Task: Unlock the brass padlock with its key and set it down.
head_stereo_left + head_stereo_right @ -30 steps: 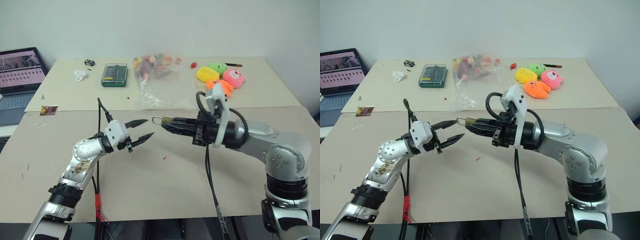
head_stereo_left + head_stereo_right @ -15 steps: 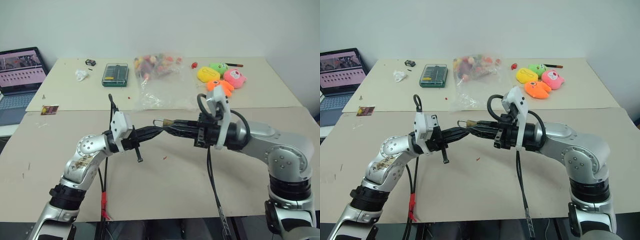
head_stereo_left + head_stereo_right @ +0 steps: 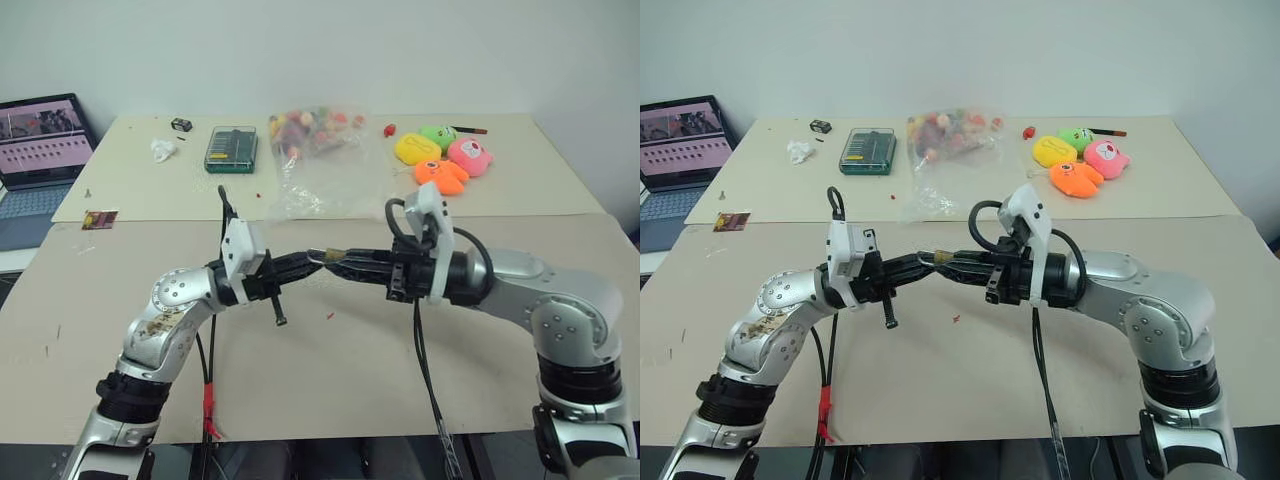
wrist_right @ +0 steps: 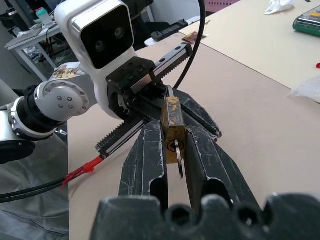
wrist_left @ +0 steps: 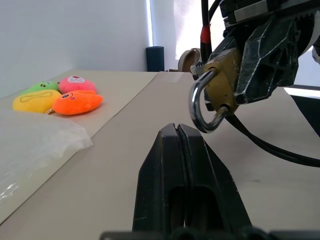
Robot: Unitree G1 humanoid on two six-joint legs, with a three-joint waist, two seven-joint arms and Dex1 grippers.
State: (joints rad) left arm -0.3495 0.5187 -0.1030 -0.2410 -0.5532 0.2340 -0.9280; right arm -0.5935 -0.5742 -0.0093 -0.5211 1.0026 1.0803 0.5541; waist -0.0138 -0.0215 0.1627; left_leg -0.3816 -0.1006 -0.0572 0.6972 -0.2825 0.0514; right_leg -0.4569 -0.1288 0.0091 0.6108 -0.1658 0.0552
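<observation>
My right gripper (image 4: 172, 150) is shut on the brass padlock (image 4: 171, 125) and holds it level above the table, body between the fingers (image 4: 147, 160). The silvery shackle (image 5: 200, 107) points at my left gripper. A thin silvery key (image 4: 180, 169) sticks out of the keyhole end, towards the right wrist. My left gripper (image 5: 177, 129) is shut, with nothing visible between its fingers. Its tips sit just under and before the shackle, and I cannot tell whether they touch it. In the head views the two grippers meet tip to tip at the padlock (image 3: 328, 257) over the table's middle.
At the back lie a clear bag of colourful bits (image 3: 310, 150), a green bit case (image 3: 229, 148) and several plush toys (image 3: 440, 155). A laptop (image 3: 40, 150) stands at the far left. A red scrap (image 3: 329, 316) lies on the table (image 3: 300, 370) under the grippers.
My left gripper went from open to shut, rolled its wrist, and rose to the right until its tips reached the padlock's shackle. The right gripper kept holding the padlock in place.
</observation>
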